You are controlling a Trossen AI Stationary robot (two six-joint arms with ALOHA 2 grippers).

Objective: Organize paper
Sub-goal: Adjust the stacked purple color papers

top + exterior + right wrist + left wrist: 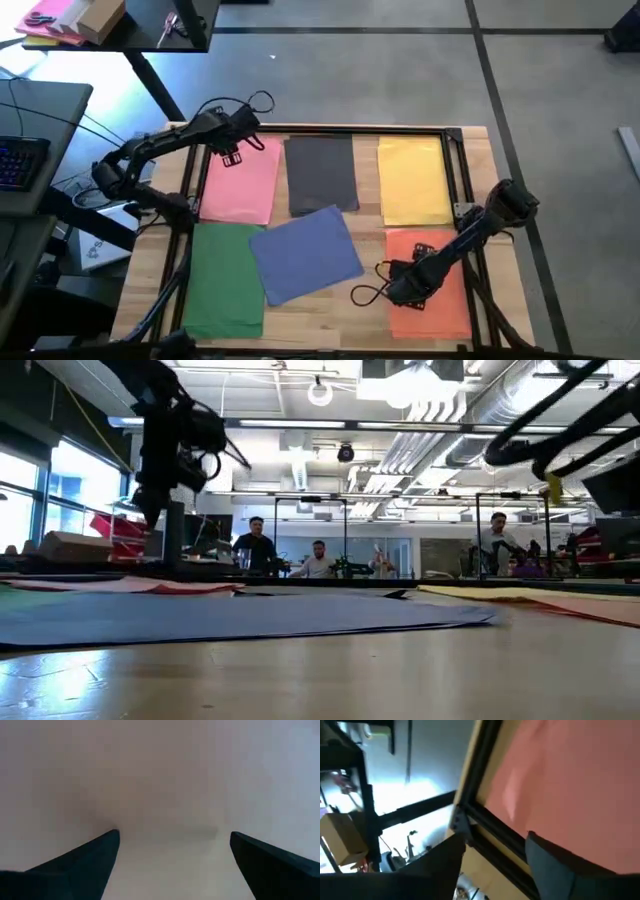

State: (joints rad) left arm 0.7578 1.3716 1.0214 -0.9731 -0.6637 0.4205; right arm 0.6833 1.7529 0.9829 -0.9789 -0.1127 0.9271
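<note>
**Blue sheet lies askew among the paper**

Right gripper (412, 287) hovers over the orange sheet (430, 280), jaws spread; left gripper (232, 150) over the pink sheet (240, 180), jaws spread. The blue sheet (305, 252) lies crooked on the desk (320, 322). Best to press lightly and slide it square.

I see six flat sheets: pink (240, 182), grey (321, 172) and yellow (414, 178) in the far row, green (224, 277) and orange (428, 284) nearer, blue (306, 254) between them (askew, overlapping green).
</note>
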